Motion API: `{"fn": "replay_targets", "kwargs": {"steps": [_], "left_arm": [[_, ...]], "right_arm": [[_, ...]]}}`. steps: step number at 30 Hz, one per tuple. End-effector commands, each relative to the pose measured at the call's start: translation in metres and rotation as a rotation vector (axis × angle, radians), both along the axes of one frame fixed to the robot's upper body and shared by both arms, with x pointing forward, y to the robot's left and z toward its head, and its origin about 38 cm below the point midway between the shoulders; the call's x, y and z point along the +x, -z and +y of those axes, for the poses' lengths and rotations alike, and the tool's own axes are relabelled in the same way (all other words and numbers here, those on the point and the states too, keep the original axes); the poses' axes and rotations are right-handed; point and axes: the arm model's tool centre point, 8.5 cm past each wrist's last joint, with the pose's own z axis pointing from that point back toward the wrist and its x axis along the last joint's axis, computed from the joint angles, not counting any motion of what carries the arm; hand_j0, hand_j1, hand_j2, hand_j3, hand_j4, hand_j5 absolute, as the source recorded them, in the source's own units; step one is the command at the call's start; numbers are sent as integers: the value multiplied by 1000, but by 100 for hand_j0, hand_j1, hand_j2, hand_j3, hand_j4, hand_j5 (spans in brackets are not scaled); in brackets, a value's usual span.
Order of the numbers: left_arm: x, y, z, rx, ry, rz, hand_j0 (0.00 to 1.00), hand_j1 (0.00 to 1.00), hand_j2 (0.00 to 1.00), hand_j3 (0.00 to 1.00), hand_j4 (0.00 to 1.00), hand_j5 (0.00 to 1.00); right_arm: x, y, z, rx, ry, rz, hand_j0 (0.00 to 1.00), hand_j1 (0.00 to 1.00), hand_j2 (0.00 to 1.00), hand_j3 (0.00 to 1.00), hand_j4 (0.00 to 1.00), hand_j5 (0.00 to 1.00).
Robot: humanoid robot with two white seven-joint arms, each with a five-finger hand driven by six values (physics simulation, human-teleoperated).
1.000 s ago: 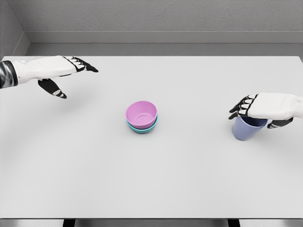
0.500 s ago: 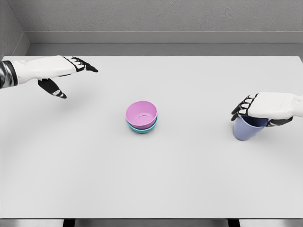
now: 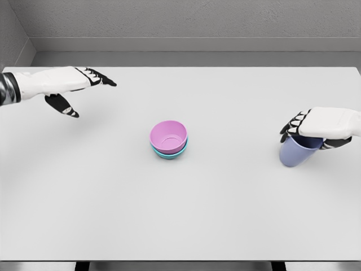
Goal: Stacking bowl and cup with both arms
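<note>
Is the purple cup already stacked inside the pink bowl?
No: the purple cup stands far to the right under the right hand, apart from the pink bowl, which sits in a teal bowl at the table's middle.

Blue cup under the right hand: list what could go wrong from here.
1. The right hand covers the blue cup from above, near its rim, and the cup looks tilted; it may slip out or tip when lifted.
2. The cup stands near the table's right edge, so a knock could send it off.
3. The pink bowl sits loosely in the teal bowl; a cup set down off centre could shift the stack.
</note>
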Motion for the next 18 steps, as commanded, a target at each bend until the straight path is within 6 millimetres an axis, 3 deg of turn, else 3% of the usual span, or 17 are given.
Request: {"fn": "replay_targets", "kwargs": {"steps": [1,18], "left_arm": [[0,-1,0,-6,-3,1,100,100,100,100,100,100],[0,-1,0,-7,-2,-1,100,100,100,100,100,100]], "right_arm": [[0,0,-1,-2,4,1,75,75,75,75,75,75],[6,-8,-6,32,27,-6,69,69,69,69,69,69]]}}
